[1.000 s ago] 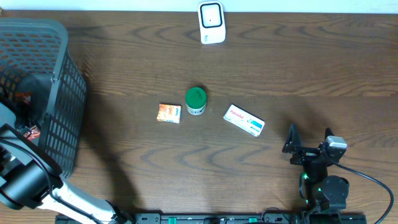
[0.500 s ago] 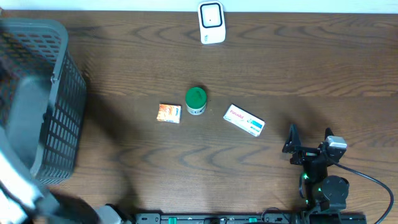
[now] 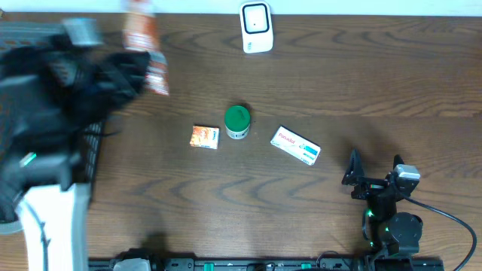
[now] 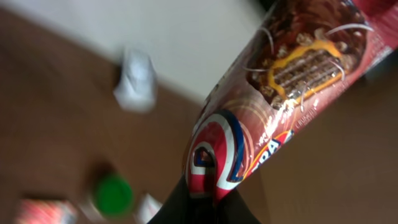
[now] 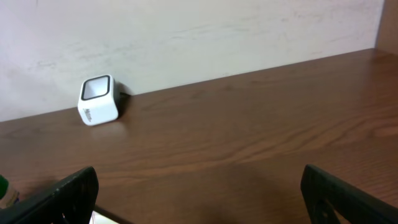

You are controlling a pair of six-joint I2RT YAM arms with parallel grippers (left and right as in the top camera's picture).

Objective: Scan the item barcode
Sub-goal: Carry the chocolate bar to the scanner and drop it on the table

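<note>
A dark brown wood-grain table (image 3: pixel 376 83) fills the overhead view, and a pale off-white wall (image 5: pixel 217 31) runs along its far edge. The white scanner (image 3: pixel 256 28) stands at the middle of that far edge, close to the wall. Near the table's centre a green-lidded jar (image 3: pixel 237 120) sits between two boxes. A small orange box (image 3: pixel 205 136) is just beside it on the left, and a white carton (image 3: pixel 296 145) is near it on the right. A dark mesh basket (image 3: pixel 92 144) takes up the left edge, largely hidden under the blurred left arm. The left gripper (image 4: pixel 202 208) is clenched around the middle of a red snack packet (image 4: pixel 273 93). The packet is in the air over the far-left corner, left of the scanner and well apart from it. The right gripper (image 3: pixel 374 167) sits by the near edge toward the right corner, its fingers spread wide and holding nothing.
</note>
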